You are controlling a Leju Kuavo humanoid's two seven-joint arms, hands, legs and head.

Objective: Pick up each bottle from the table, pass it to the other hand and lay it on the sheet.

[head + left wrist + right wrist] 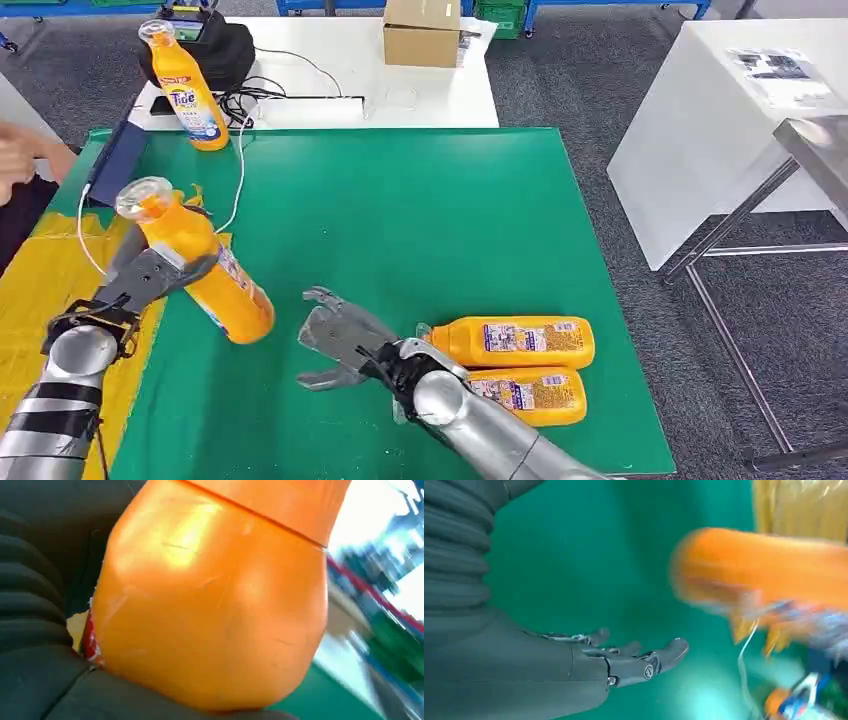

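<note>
The left hand [150, 272] grips a tilted orange plastic detergent bottle [205, 268] around its middle, cap up, base swung toward the right hand [345, 345], which moves with fingers spread and nothing in them, likely after a handover. Beside the left hand lies the crinkled yellow sheet [40, 290]; bare green table [400, 220] lies between the hands.
</note>
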